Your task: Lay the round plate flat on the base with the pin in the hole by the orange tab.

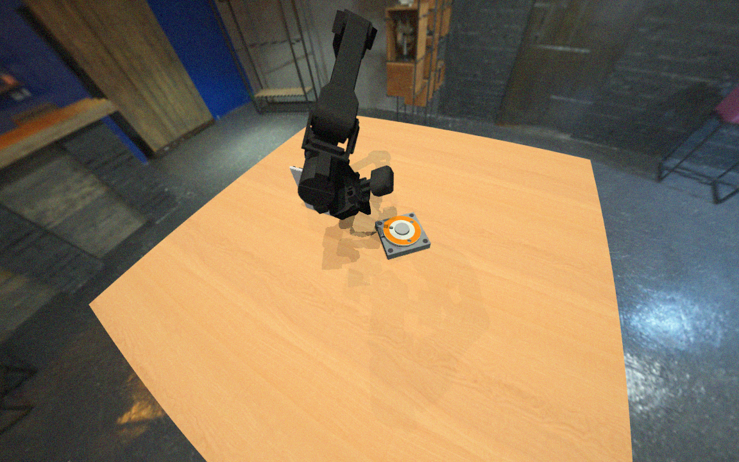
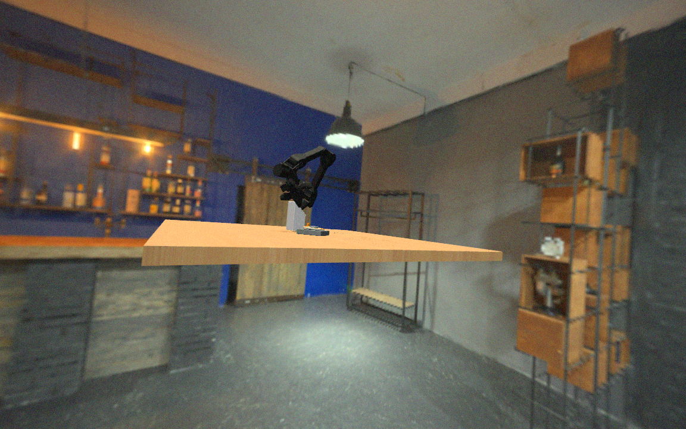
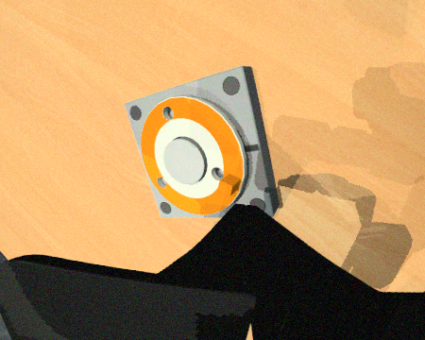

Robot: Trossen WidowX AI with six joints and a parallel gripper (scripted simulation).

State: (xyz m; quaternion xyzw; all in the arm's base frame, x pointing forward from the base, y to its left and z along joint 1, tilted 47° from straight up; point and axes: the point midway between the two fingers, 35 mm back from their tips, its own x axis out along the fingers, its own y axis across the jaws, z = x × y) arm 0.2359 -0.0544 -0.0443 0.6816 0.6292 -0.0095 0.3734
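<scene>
A pale wooden worktop (image 1: 446,356) (image 2: 388,250) (image 3: 57,179) carries a square gray base (image 1: 408,250) (image 2: 317,233) (image 3: 238,101). Near the base, a light gray panel (image 1: 296,173) (image 2: 294,217) stands upright on the wood.

And here's the arm (image 1: 344,86) (image 2: 308,155), black from top to bottom, a dark matte finish all over! Look at those long, slim, straight-sided links, and then the chunky joint housings, rounded like drums, much bulkier than the bars they join. Down at the hand (image 1: 364,197) (image 3: 243,215) it's angular black blocks, and the wrist view gives us broad fingers, one smooth and charcoal-grey along its face with a rounded end, narrowing to blunt, dark points!
</scene>
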